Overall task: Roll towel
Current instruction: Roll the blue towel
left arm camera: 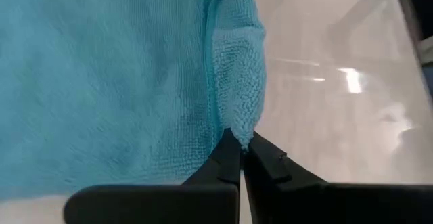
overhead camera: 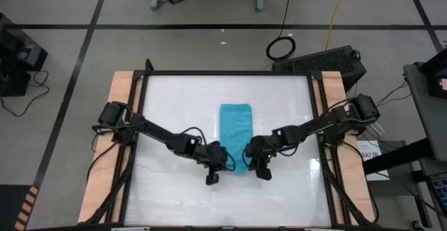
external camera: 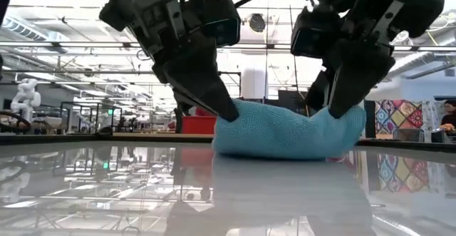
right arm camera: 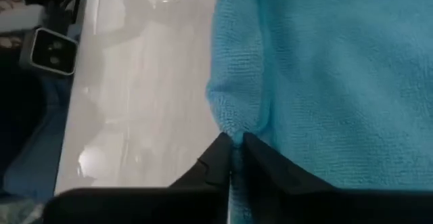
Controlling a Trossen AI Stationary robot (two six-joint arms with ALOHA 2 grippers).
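Note:
The turquoise towel (overhead camera: 235,123) lies lengthwise in the middle of the white table (overhead camera: 174,105), its far part flat on the surface. Its near end is bunched up into a hump (external camera: 281,132) between my two grippers. My left gripper (left arm camera: 240,141) is shut on the towel's near left corner, and my right gripper (right arm camera: 233,143) is shut on its near right corner. In the high view both stand side by side at the towel's near end, left gripper (overhead camera: 222,160) and right gripper (overhead camera: 253,158). My left gripper pinches the towel's near left corner (left arm camera: 238,119) between its two fingers, where the edge is turned over. The fingers slant down from the near left. That corner is raised while the cloth beyond it rests on the table. My right gripper pinches the towel's near right corner (right arm camera: 235,126) between its two fingers, on a turned-over edge. The fingers slant down from the near right. The corner is raised, and the cloth sags slack toward the other gripper.
Bare glossy table lies to the left (overhead camera: 174,105) and right (overhead camera: 286,105) of the towel and in front of it. Wooden side rails (overhead camera: 122,119) and a dark frame border the table. A black box (overhead camera: 321,60) sits beyond the far right corner.

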